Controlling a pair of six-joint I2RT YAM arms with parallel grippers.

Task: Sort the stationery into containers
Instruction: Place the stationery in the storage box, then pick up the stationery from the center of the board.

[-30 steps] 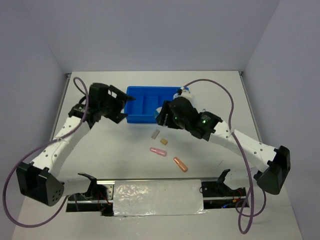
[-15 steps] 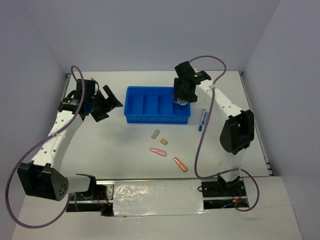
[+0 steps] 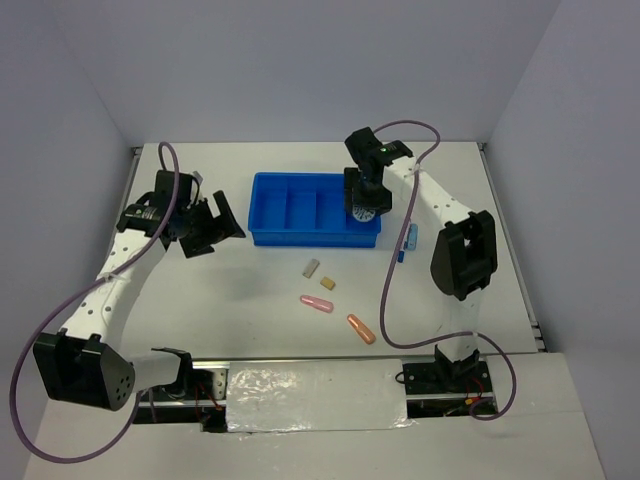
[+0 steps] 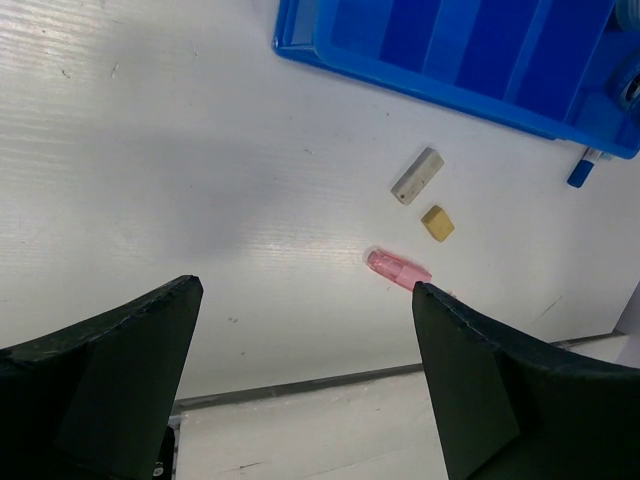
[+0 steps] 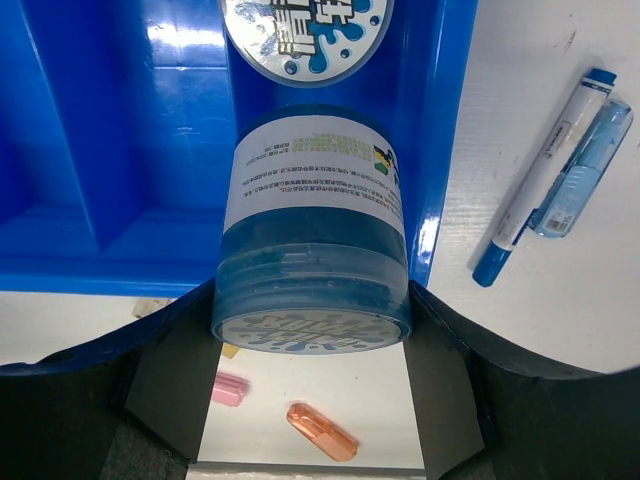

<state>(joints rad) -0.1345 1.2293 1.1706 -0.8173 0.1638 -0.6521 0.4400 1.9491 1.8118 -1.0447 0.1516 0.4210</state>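
Note:
The blue tray (image 3: pixel 300 238) stands at mid-table with four compartments. My right gripper (image 3: pixel 363 203) is shut on a blue-white jar and holds it over the rightmost compartment. A second jar stands upright in that compartment. The blue-white pen (image 3: pixel 409 241) lies right of the tray. A grey eraser (image 3: pixel 311 268), a tan eraser (image 3: pixel 327 284), a pink capsule (image 3: pixel 316 303) and an orange capsule (image 3: pixel 361 328) lie in front of the tray. My left gripper (image 3: pixel 215 225) is open and empty, left of the tray.
The left wrist view shows the tray's front wall (image 4: pixel 430 95), the grey eraser (image 4: pixel 416 175), the tan eraser (image 4: pixel 437 222) and the pink capsule (image 4: pixel 398 269) ahead of my left gripper (image 4: pixel 305 380). White walls close the table at the back and sides.
My right gripper has carried the jar to above the tray's rightmost compartment. My left gripper has drawn back to the left, away from the tray.

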